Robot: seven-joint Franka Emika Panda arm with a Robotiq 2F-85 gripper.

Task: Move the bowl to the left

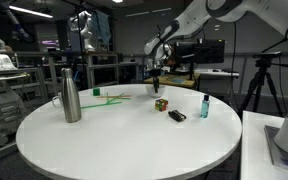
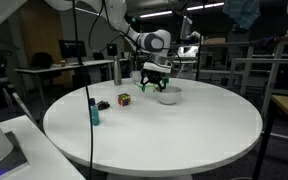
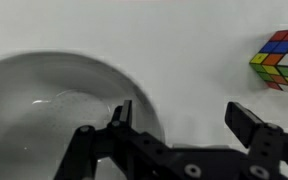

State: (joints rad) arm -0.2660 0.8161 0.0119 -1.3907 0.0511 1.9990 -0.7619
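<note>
**Gripper (image 3: 181,115) straddles the rim of the bowl (image 3: 54,110), nothing pinched yet**

The gripper hangs low over the white counter (image 2: 194,135) with its fingers (image 3: 120,113) spread wide and nothing between them. In the wrist view, one finger sits over the bowl's near edge and the other stands out over bare counter, so the rim falls in the gap. That looks to me like a setup for pinching the bowl's wall rather than spanning the whole dish, which is wider than the opening. Whether the inner finger touches the bowl I cannot tell.

The bowl is small, shallow and round. It is a plain pale grey-white, with a smooth, faintly glossy inside that catches some light, and it appears empty. In an exterior view the bowl (image 2: 170,96) sits towards the far side of the counter, right under the arm, upright on its base. The multicoloured cube (image 3: 282,60) lies near the bowl but apart from it, on the outer finger's side and clear of both fingers.

My guess is that the grasp is not yet closed, so the move leftwards has not begun. A thin, slick rim like that could slip, or the bowl could tip, if it is clamped carelessly.
</note>
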